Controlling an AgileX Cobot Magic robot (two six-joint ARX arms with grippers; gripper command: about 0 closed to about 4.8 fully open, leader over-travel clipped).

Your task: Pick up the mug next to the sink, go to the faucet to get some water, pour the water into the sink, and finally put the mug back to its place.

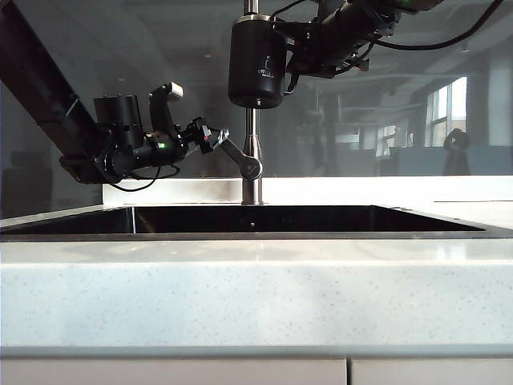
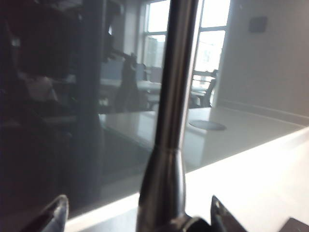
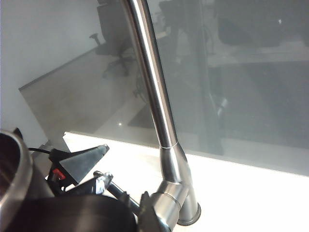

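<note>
The black mug hangs upright high over the sink, in front of the faucet pipe. My right gripper reaches in from the upper right and is shut on its handle side. The right wrist view shows the mug's steel rim and the faucet pipe. My left gripper is at the outer end of the angled lever handle. In the left wrist view, the left gripper is open, its fingertips wide on either side of the faucet stem. No water is in view.
A white speckled countertop runs along the front of the basin. A dark glass pane stands behind the faucet, with a white ledge at its foot. The left arm slants in from the upper left.
</note>
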